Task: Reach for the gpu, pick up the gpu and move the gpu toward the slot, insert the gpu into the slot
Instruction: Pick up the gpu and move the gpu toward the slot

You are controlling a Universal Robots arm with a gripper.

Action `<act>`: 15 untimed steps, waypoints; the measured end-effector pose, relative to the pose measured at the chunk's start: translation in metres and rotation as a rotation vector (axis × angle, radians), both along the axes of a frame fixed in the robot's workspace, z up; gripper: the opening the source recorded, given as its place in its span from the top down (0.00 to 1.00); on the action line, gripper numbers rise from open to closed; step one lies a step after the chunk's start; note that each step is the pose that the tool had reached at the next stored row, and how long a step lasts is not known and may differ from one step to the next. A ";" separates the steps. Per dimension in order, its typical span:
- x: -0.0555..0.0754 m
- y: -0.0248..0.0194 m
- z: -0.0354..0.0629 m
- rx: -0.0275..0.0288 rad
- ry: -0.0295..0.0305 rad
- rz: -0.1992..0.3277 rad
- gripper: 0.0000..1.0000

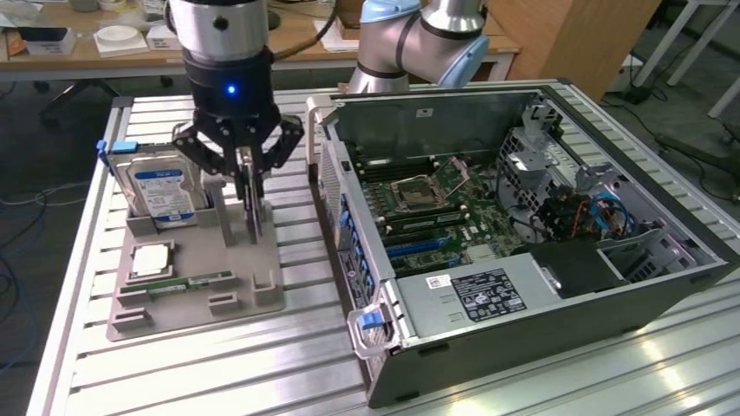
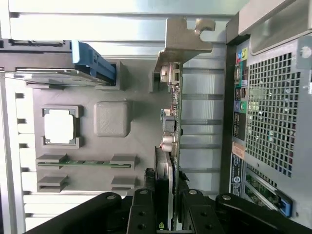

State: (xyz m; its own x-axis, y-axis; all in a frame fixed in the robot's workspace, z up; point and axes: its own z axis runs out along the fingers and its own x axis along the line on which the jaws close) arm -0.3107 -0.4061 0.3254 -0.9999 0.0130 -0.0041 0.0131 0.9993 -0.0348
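A slatted metal table holds a grey parts tray beside an open computer case. The graphics card stands on edge in the tray, just beside the hard drive. The gripper is straight above, fingers clamped on the card's upper edge.

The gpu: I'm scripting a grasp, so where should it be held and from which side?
Pinch the gpu by its two flat faces at the top edge, coming straight down: it stands on edge in the gray holder, thin side up. The gripper hangs over that edge.
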 end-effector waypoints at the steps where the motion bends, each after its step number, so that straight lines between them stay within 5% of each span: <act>1: 0.000 0.0000 0.0045 0.0000 0.0001 0.000 0.73; 15: 0.000 0.0000 0.0685 0.0000 0.0000 0.000 0.73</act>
